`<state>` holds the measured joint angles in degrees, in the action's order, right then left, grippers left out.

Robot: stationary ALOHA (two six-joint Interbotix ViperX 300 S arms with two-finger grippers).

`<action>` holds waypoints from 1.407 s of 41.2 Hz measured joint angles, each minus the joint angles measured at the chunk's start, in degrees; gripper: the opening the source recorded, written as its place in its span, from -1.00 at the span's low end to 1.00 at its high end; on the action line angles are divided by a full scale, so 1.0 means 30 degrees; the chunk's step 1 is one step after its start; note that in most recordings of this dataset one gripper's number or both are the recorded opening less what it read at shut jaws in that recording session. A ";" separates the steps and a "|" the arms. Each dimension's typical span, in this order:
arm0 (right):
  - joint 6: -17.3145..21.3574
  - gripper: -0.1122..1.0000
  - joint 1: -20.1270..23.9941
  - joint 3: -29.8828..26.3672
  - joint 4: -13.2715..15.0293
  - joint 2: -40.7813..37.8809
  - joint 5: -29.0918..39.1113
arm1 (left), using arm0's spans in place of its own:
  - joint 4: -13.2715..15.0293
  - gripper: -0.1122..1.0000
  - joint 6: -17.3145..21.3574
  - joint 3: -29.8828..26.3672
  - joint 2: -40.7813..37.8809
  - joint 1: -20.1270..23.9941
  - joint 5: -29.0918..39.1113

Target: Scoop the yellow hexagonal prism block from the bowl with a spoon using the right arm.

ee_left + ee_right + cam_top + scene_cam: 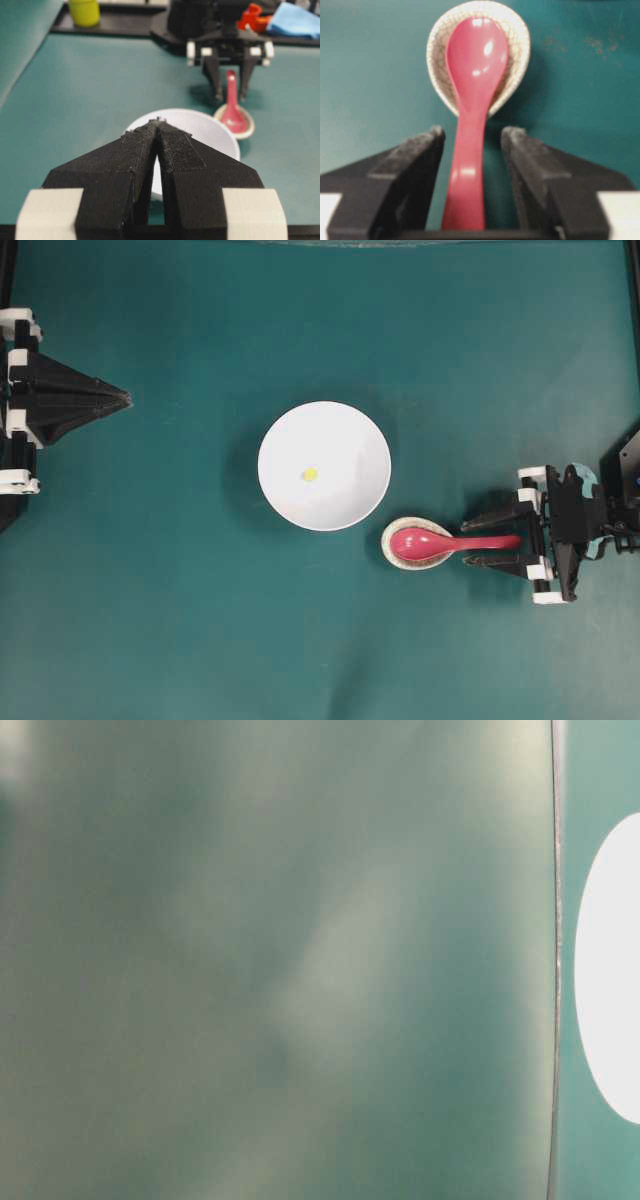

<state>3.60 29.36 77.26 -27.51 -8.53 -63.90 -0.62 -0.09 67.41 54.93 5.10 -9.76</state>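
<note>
**Spoon handle sits between the open right jaws, lined up with the reach**

Right gripper [497,541]: jaws spread wide, one on each side of the spoon [440,541] handle, nothing clamped. Right wrist view shows clear green gaps between the handle and both fingers [417,157]; no contact that I can see. Handle's long axis runs straight into the throat of the gripper, scoop end pointing away from it toward the bowl [324,466]. Judgement: closing the jaws where they stand should catch the handle across its narrow width, with no turn of the wrist needed first.

Spoon: glossy red-pink, oval scoop, short straight handle, hard and slick-looking with bright highlights. Scoop rests in the spoon rest [398,550], a small egg-shaped dish, beige with fine crackle lines. Smooth handle against textured black pads; it may pivot if gripped too near the end.

Yellow hexagonal prism block [310,475]: tiny, bright yellow, lying a little off centre on the floor of the bowl, well apart from the spoon. Bowl is plain white, round, smooth-walled, just beside the spoon rest on its upper left in the overhead view.

Left gripper [158,126]: jaws pressed together to a point, holding nothing, parked at the far left edge, well away from the bowl. Right arm is clearly nearer the spoon.

Table [180,640]: matte teal-green mat. Table-level view is blurred; only a white edge shows.
</note>
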 measured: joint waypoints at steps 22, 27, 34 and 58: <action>0.0000 0.18 0.0000 -0.0029 -0.0029 0.0000 -0.0234 | 0.0000 -0.74 0.0000 0.0029 0.0000 0.0000 0.0000; 0.0000 0.14 0.0000 -0.0029 -0.0029 0.0000 -0.0410 | -0.0029 -0.74 0.0000 0.0000 0.0000 0.0000 0.0029; 0.0000 0.06 0.0000 -0.0029 -0.0029 0.0000 -0.0645 | -0.0029 -0.74 0.0000 0.0029 0.0000 0.0000 0.0029; 0.0000 -0.11 0.0000 -0.0029 -0.0029 0.0000 -0.0674 | 0.0000 -0.74 0.0000 0.0000 0.0000 0.0000 0.0029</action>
<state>3.60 29.36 77.17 -27.60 -8.53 -65.92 -0.62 -0.09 67.41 54.93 5.10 -9.67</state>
